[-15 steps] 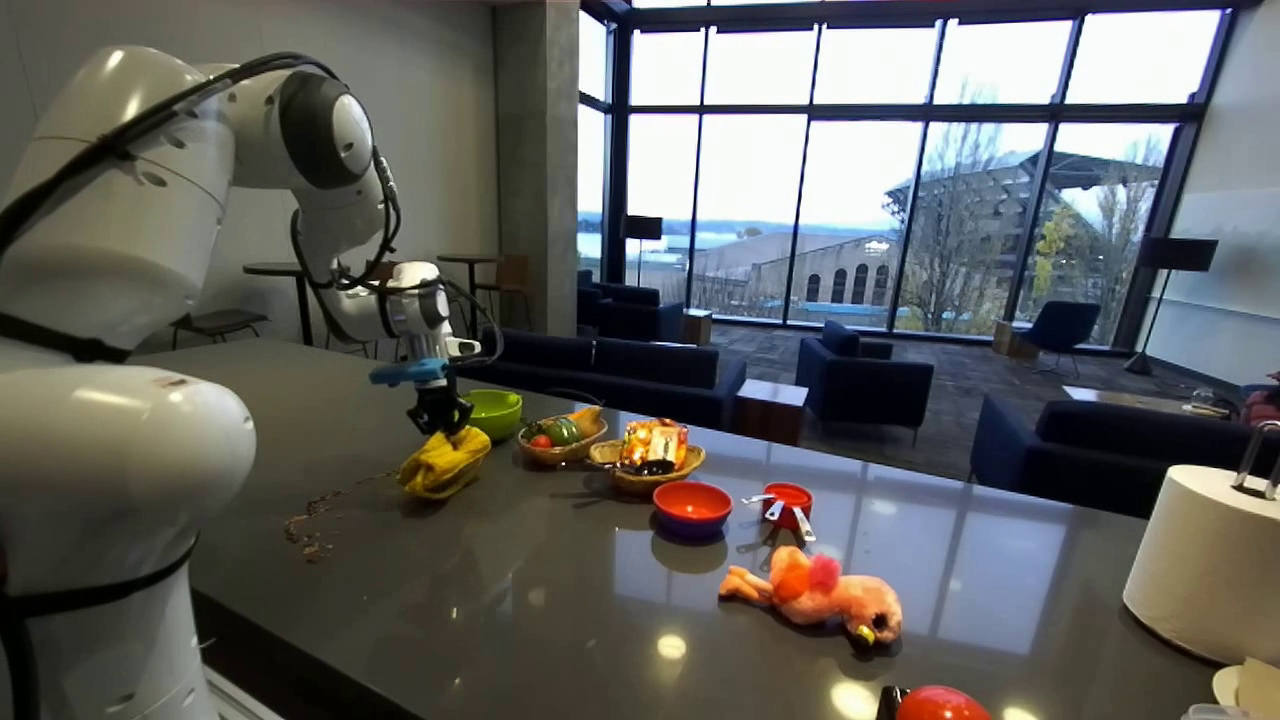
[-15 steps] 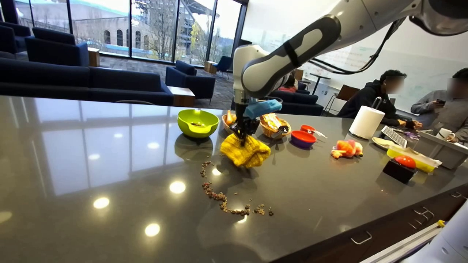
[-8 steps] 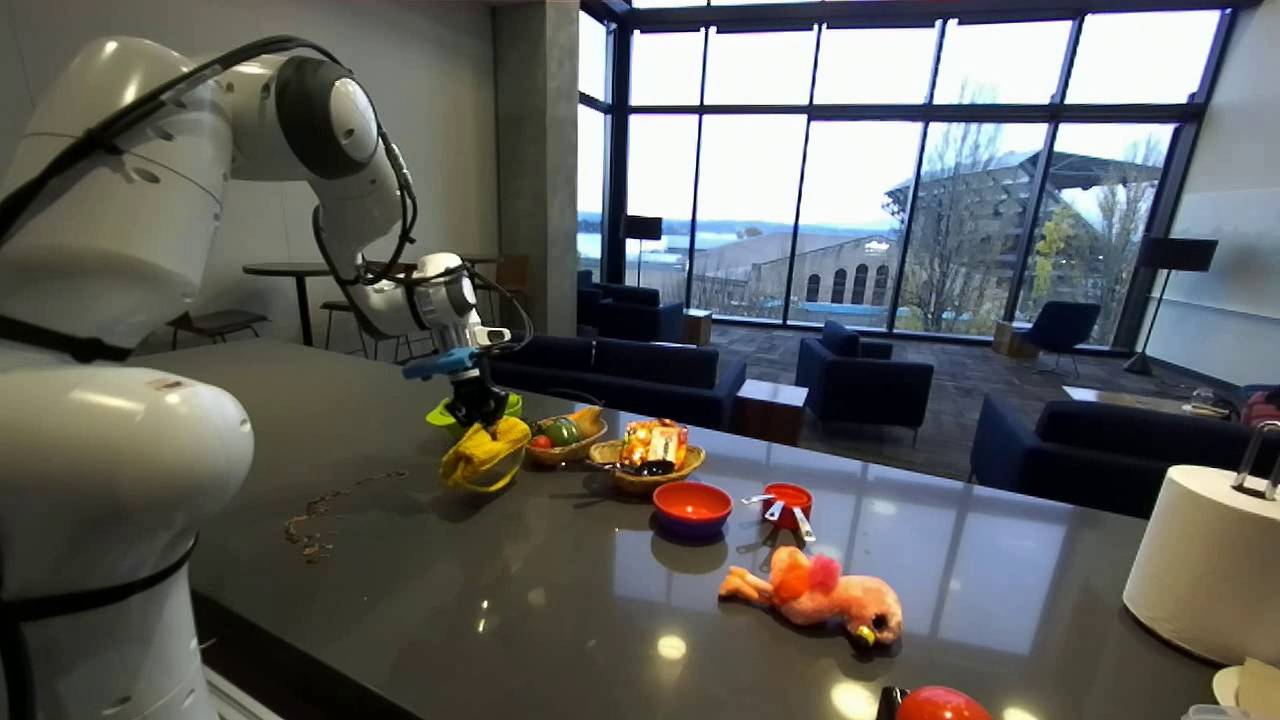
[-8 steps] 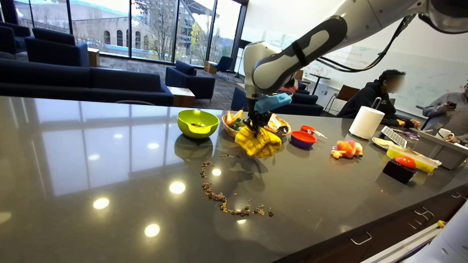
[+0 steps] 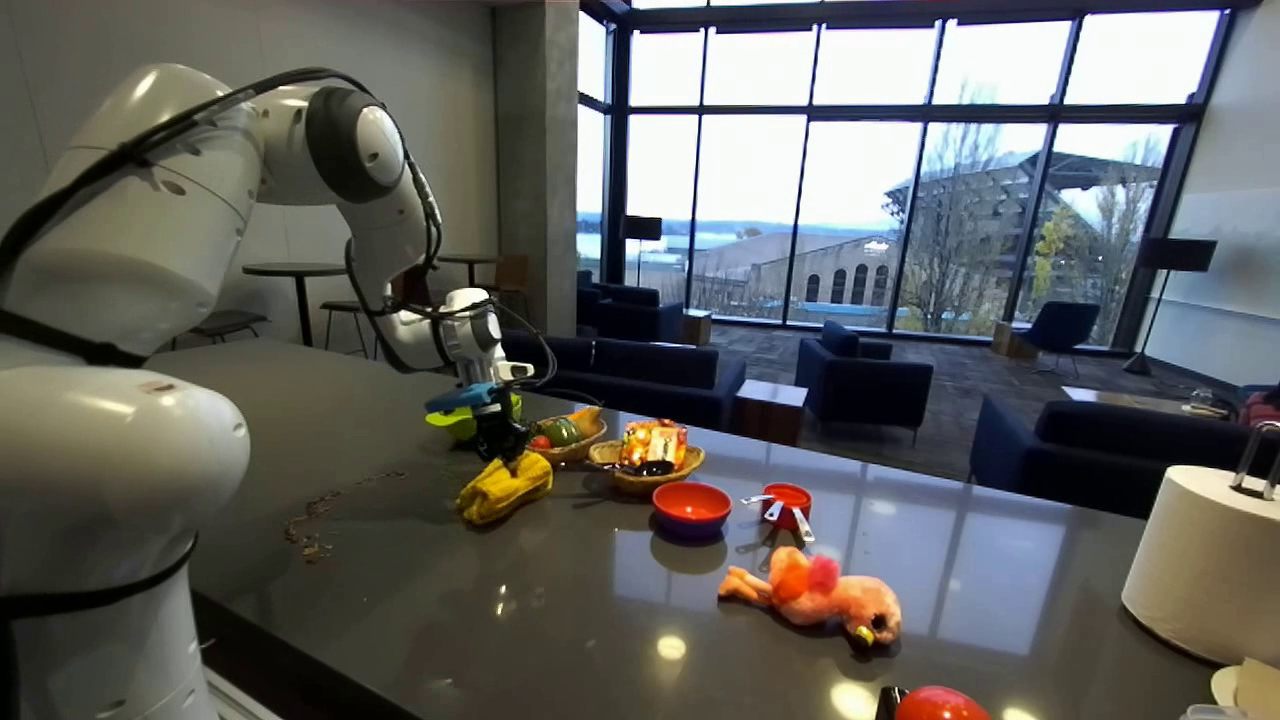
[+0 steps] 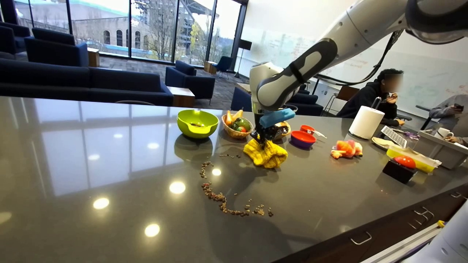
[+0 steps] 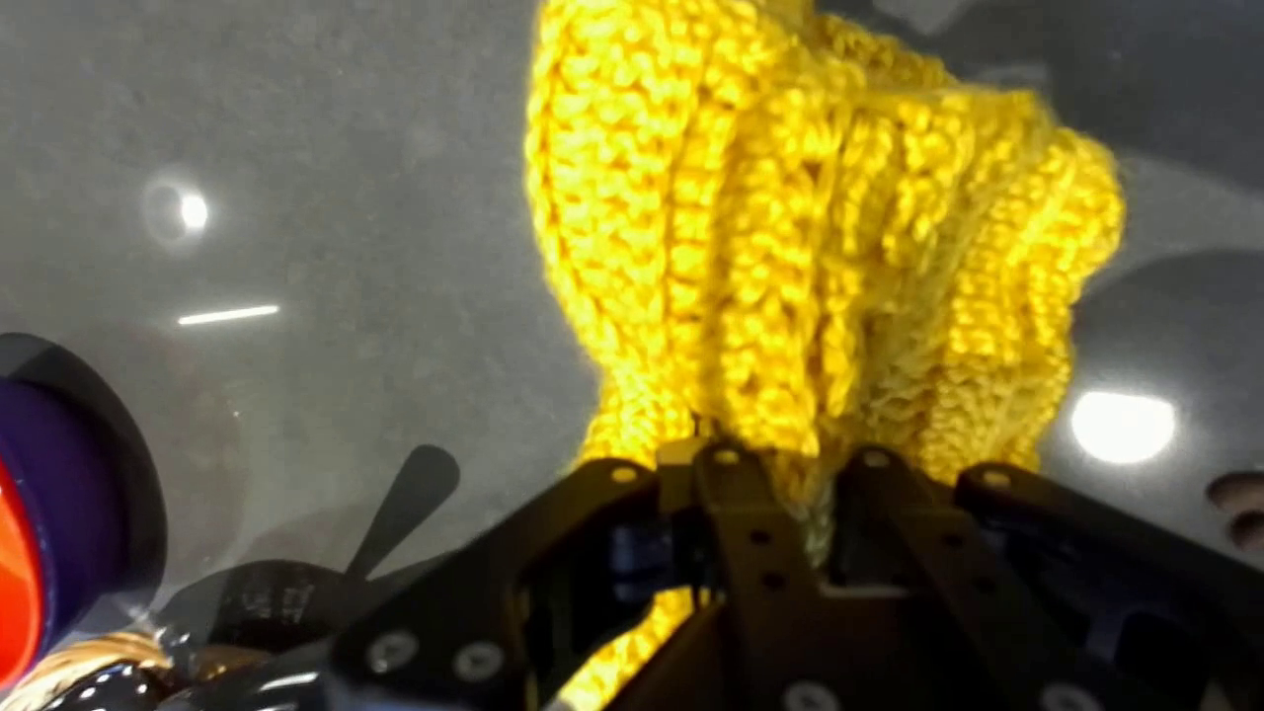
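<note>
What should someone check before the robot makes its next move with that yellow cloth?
1. The tool grips the yellow cloth: ok, the cloth is pinched in it.
2. Cloth apart from the green bowl: ok, a gap shows in an exterior view.
3. Cloth apart from the red and purple bowl: ok, the wrist view shows counter between them.
4. Nothing scattered nearby: not ok, a trail of small brown bits lies on the counter.
5. Cloth spread flat: not ok, it is bunched and creased.
6. Cloth touching the counter: cannot tell, its underside is hidden.
</note>
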`<action>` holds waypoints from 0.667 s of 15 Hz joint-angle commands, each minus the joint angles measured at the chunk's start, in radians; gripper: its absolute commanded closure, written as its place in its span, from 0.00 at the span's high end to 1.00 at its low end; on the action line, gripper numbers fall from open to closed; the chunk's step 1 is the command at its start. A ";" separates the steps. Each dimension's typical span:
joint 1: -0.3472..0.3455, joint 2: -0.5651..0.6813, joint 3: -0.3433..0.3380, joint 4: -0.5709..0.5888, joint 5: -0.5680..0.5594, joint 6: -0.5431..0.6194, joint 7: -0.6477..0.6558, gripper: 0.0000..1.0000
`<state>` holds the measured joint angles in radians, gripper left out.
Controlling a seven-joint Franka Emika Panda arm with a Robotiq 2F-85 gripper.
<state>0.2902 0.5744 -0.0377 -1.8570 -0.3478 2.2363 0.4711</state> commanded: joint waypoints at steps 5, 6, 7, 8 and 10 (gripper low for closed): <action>0.041 0.067 0.046 0.034 0.065 0.015 0.006 0.04; 0.050 0.064 0.054 0.038 0.072 0.015 0.004 0.04; 0.060 0.065 0.064 0.038 0.077 0.019 0.003 0.04; 0.070 0.065 0.075 0.043 0.087 0.017 0.000 0.04; 0.089 0.066 0.095 0.050 0.102 0.019 -0.007 0.04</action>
<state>0.3589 0.6310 0.0330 -1.8242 -0.2749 2.2519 0.4755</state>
